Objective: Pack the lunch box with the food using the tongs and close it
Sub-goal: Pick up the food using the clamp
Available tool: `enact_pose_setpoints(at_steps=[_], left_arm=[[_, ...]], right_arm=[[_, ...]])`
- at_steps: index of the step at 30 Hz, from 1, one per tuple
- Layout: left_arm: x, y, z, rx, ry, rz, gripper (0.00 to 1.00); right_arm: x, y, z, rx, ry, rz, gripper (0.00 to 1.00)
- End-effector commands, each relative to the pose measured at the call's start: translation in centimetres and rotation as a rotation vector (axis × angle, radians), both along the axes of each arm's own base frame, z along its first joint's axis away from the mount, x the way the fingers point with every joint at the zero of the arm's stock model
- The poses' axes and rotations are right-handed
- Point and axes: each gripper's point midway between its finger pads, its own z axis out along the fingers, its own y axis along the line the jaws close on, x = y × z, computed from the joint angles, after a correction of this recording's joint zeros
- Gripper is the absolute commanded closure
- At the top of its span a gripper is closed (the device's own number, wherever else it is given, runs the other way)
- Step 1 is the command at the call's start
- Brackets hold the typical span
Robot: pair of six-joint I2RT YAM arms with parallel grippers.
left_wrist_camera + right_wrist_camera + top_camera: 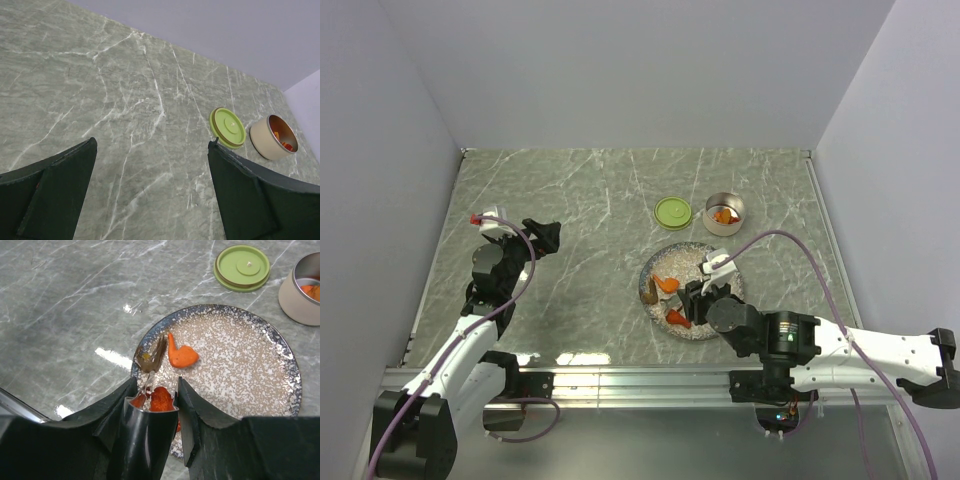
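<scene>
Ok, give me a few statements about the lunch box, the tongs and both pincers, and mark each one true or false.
1. The lime-green lid sits on the lunch box. False: it lies on the table beside the open tin.
2. The right pincer grips the tongs over the plate. True.
3. The lunch box is empty. False: orange food is already inside.
4. The left pincer is open and holds nothing. True.
</scene>
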Motion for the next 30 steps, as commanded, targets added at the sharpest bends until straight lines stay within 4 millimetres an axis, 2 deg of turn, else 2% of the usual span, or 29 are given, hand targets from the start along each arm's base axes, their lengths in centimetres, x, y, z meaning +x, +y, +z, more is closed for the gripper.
enact_pose_setpoints(at_steps=[1, 11, 17, 22, 30], left_arm=[[0.4, -0.1, 2.2, 0.005, -0.063, -0.001, 0.01], [0.5, -0.1, 2.1, 0.003, -0.061, -0.003, 0.01], [0.4, -0.1, 2.2, 0.004, -0.065, -0.001, 0.0], [0.4, -0.1, 2.2, 0.003, -0.063, -0.003, 0.01], [0.5, -0.1, 2.2, 0.002, -0.063, -0.002, 0.01]], right_arm=[[-0.1, 0.3, 2.0, 0.045, -0.005, -0.015, 0.56], [-0.6, 0.6, 2.0, 0.049, 0.0, 0.01, 0.58], [-0.4, 0.5, 2.1, 0.047, -0.009, -0.003, 0.7], [0.4, -0.3, 3.2, 0.046, -0.055, -0.048, 0.74], [2.5, -1.2, 7.2, 0.055, -0.154, -0.126, 0.76]])
